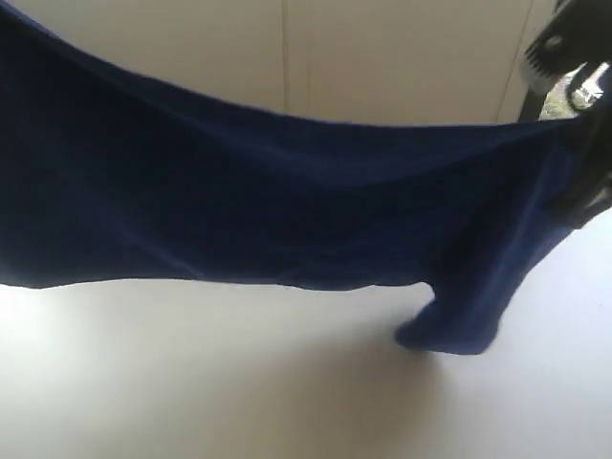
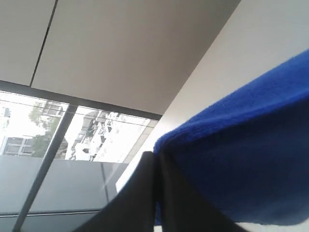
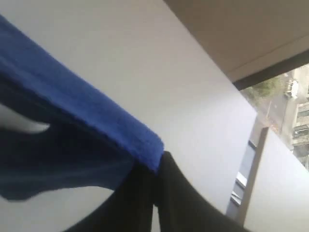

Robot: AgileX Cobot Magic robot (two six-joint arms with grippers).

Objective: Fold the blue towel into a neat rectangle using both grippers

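I read the left gripper (image 2: 153,162) as pinched closed on a corner of the blue towel (image 1: 239,201). Right gripper (image 3: 157,169) is clamped likewise. The towel hangs stretched between them, with a loose fold drooping below the right one toward the white table (image 1: 239,392).

White tabletop (image 1: 239,382), plain & matt, fills lower part of ext view. Nothing lies flat on it: the blue towel (image 1: 239,201) hangs above, only its drooping right corner reaches the surface, touching or just off, can't tell. Soft shadow beneath
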